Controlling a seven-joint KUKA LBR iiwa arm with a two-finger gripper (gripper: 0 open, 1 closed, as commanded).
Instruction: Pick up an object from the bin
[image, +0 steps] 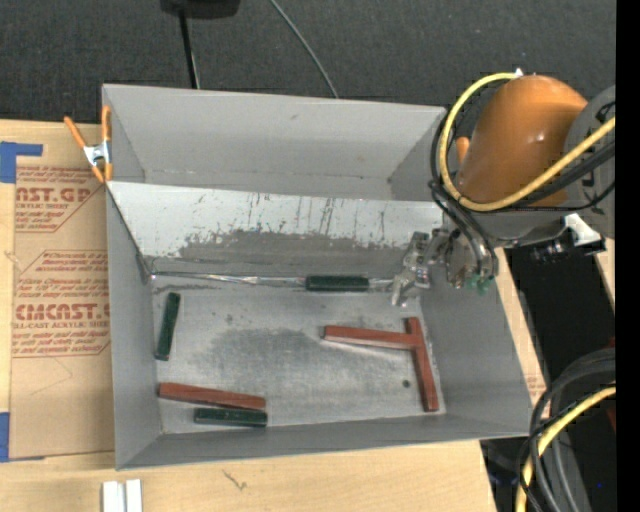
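Left wall: the left green stick (166, 325), dark and slim, lay on the floor of the bin (300, 150), roughly parallel to that wall.
Front-left corner: the front red-brown stick (211, 396) lay just beside the front green stick (231, 418), both roughly along the front wall.
Back edge: the back green stick (337, 284) lay at the foot of the back wall, its right end just beside the tool.
Right side: two red-brown sticks (424, 366) met in a T near the right wall.
Tool (407, 282): it hung low by the back-right corner; whether it was open or closed could not be told.
Handling: the back green stick looked light, stiff, smooth and sturdy. It would likely be best pinched across its narrow width near the middle, though the wall crowded one side.
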